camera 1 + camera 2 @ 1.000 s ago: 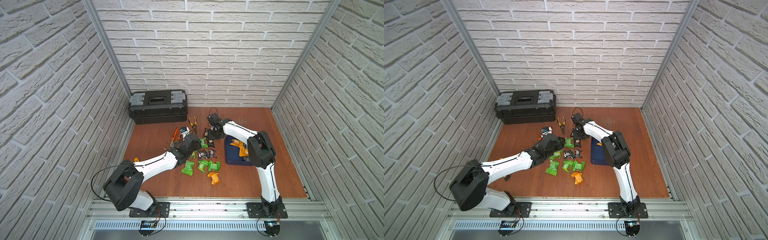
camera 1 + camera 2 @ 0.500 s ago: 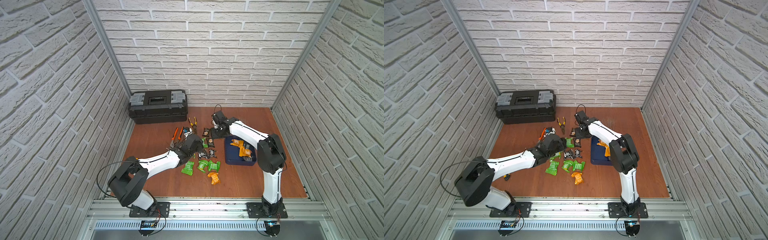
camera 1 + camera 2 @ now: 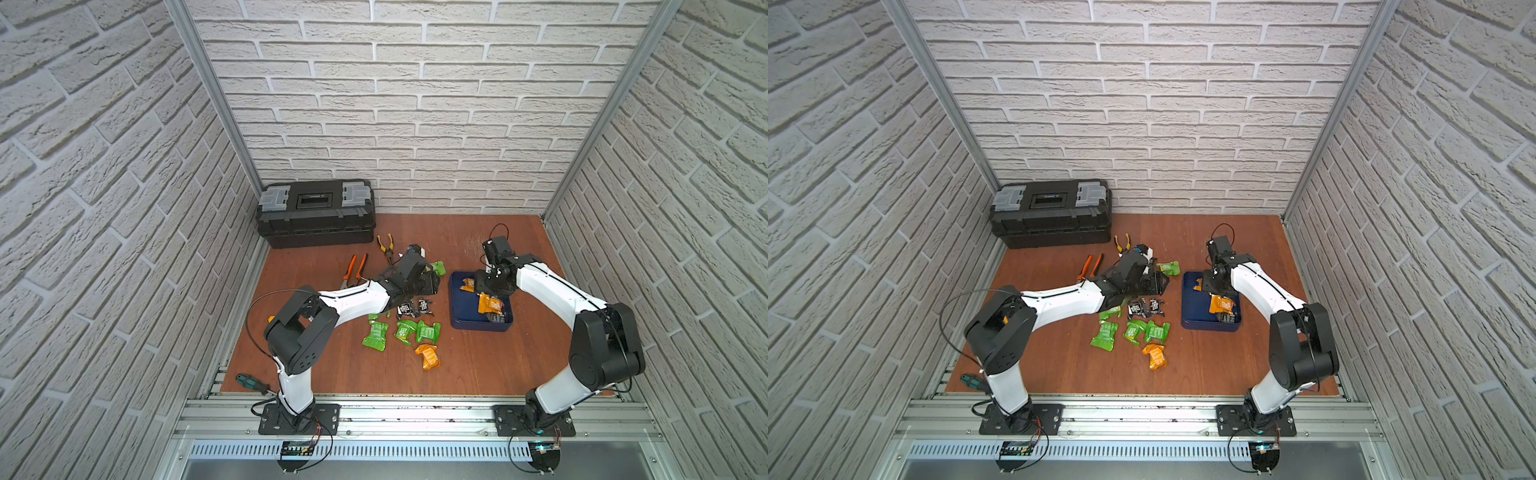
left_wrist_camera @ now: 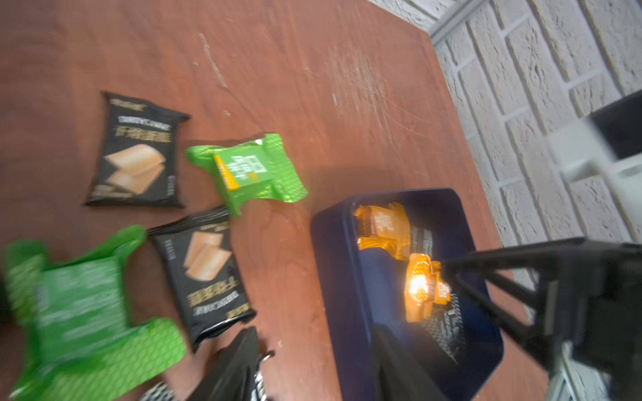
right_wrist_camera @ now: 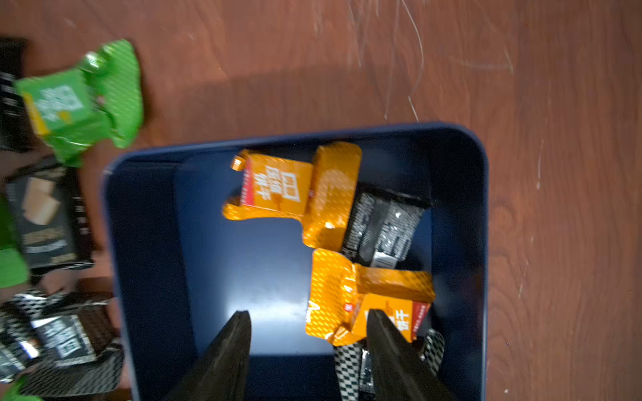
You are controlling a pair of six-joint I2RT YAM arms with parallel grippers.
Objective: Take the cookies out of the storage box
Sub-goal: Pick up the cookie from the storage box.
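Left claw point(image 4: 314, 338): jaws apart, empty, above table just outside storage box point(image 4: 333, 295) wall. Loose cookies point(image 4: 246, 172) lie on table ahead and to its outer side.

Storage box: few packets left, bunched toward one wall.

Right claw point(image 5: 308, 312): jaws wide, nothing held, over box. Gap sits above bare blue floor. Nearest orange packet point(image 5: 347, 295) lies off-centre, under one fingertip, long axis roughly along finger-to-finger line. Second orange packet point(image 5: 295, 194) and black packet point(image 5: 382, 222) lie further ahead.

Right arm nearer. Likely need: sidestep toward nearest orange packet.
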